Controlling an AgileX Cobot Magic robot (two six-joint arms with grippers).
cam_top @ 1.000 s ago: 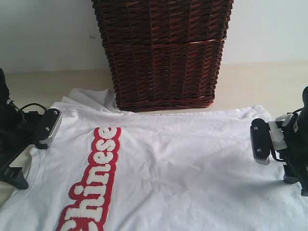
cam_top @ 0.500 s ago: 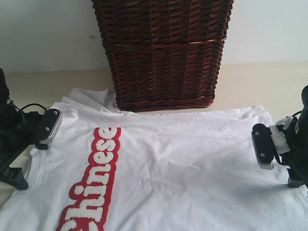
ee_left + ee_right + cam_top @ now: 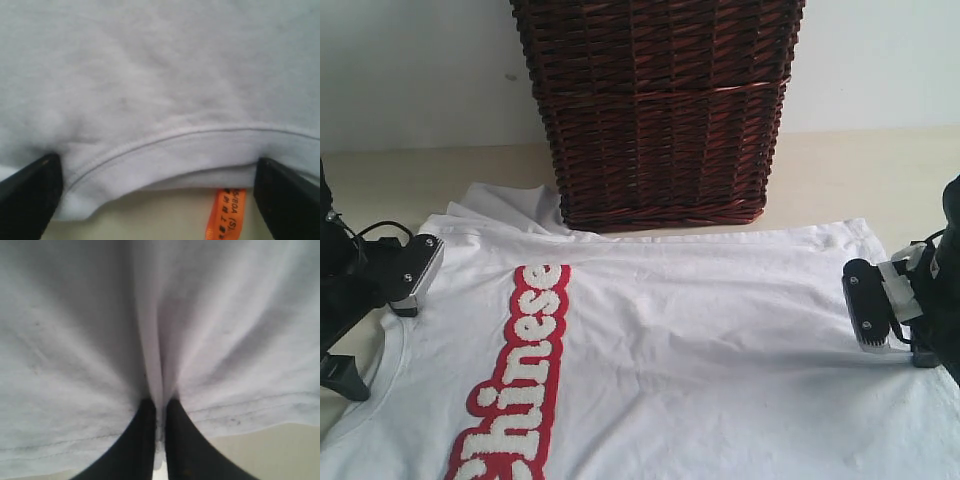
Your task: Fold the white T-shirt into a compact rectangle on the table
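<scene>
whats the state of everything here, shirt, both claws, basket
shirt: spread flat on the table, print up, not yet folded
left claw: open, fingers either side of the collar
right claw: shut, pinching a ridge of the shirt's edge
basket: upright behind the shirt

White T-shirt [image 3: 720,340], fuzzy white lettering [image 3: 525,375] outlined red, orange collar tag [image 3: 225,212] with dark print, dark red-brown woven wicker basket [image 3: 660,110], pale beige counter [image 3: 860,170]
</scene>
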